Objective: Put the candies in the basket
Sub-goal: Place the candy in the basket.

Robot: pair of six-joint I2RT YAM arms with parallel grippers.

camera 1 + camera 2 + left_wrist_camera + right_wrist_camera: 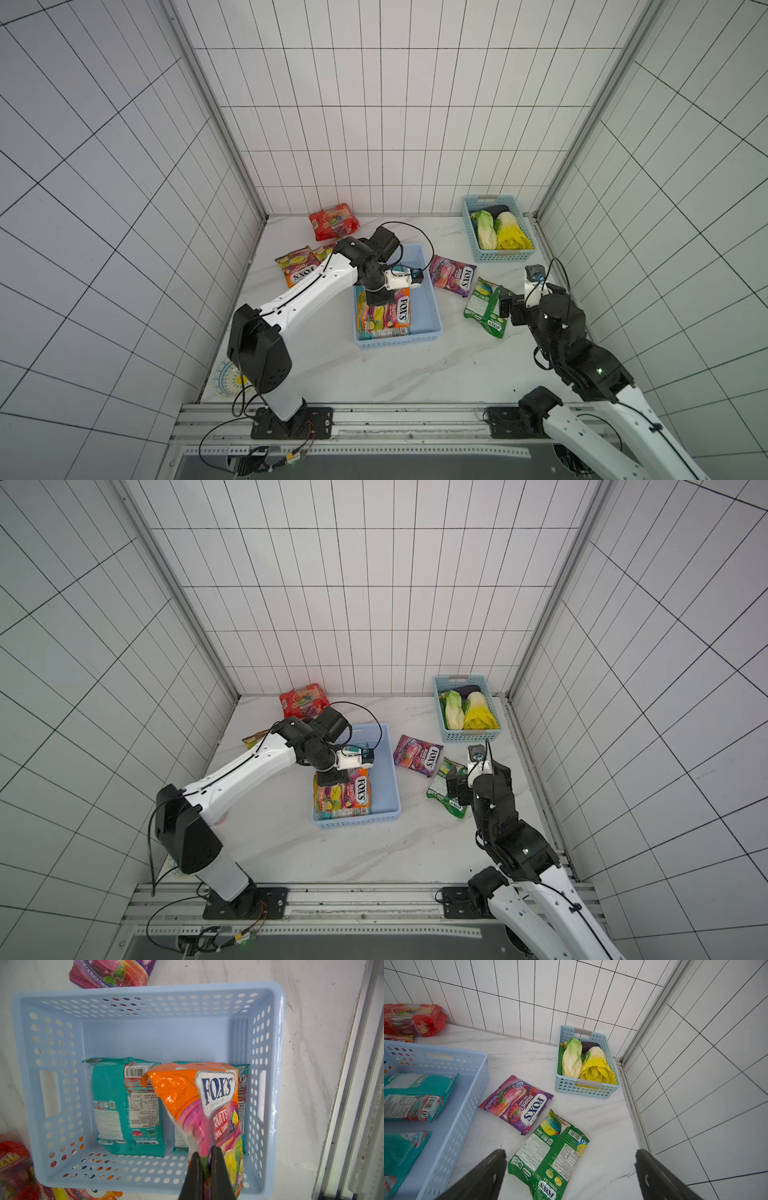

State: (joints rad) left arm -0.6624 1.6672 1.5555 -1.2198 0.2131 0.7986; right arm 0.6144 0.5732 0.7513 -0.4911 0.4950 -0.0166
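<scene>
left gripper clamped tight on one end of the orange FOX'S bag, so the bag hangs free over the basket. We read this as ready to release. We can't tell if its far end touches the two teal bags lying flat on the basket floor. right gripper has jaws wide apart, hovering over the green bag on the table, likely staged for the next pick. purple bag lies just beside the basket wall. red bag and another fruit bag sit outside, behind the left arm. vegetable basket isn't our target.
</scene>
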